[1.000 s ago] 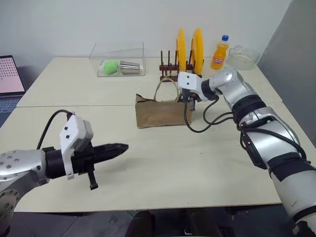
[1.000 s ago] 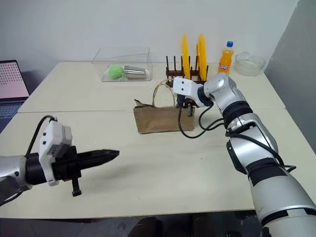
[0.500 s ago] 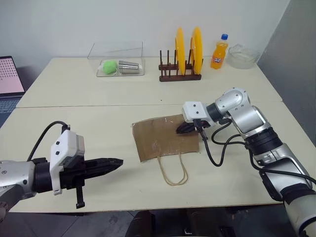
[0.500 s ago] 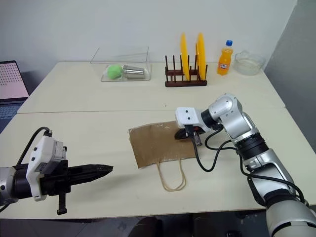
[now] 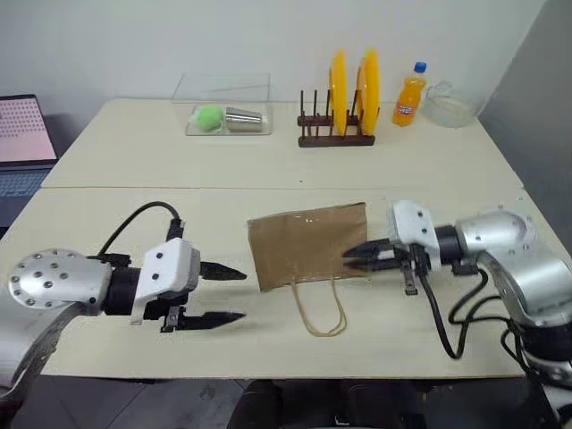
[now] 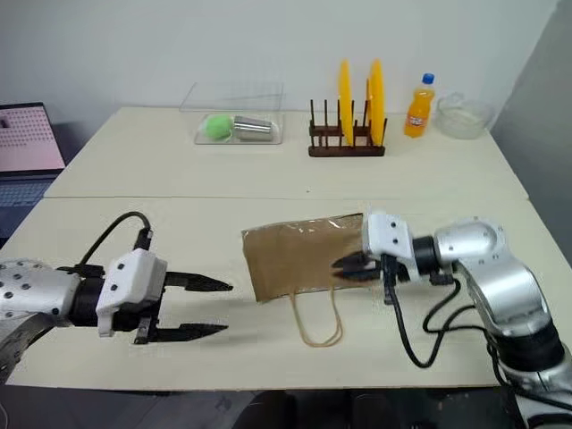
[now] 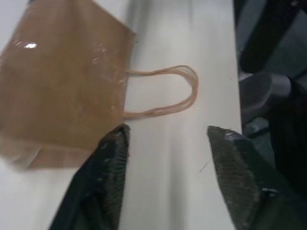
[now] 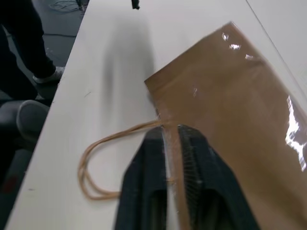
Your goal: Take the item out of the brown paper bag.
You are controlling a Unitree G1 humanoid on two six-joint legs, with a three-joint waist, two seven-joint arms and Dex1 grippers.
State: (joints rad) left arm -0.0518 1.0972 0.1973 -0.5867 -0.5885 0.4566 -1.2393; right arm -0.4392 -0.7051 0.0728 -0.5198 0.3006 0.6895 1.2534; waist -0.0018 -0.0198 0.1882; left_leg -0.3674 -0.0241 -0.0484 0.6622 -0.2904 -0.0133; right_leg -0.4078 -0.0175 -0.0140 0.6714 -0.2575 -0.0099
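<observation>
Pale wood table carries everything, and the two arms reach in over its near edge from opposite sides. Between them the brown paper bag lies flat on its side, its mouth toward the near edge, and its two thin string handles loop out across the bare tabletop.

To the bag's right, the right gripper points at the mouth corner. In its wrist view the fingers are almost together, astride the bag's rim where a handle joins. Whether they actually pinch the paper cannot be told.

To the bag's left, the left gripper points at the bag with its fingers spread wide and nothing between them. Its upper fingertip is near the bag's left edge without touching it.

No cola bottle can be seen; by the task it should be inside the bag, though the paper looks quite flat.

Well beyond both grippers, at the far side of the table, stand a rack with two yellow plates, a clear box and an orange soda bottle.

My reading is that the step in hand is opening the bag, not yet reaching in. The next move probably calls for the right gripper to draw back from the bag. The left gripper must then come round to the mouth and slide in low, without pushing the light bag away.
</observation>
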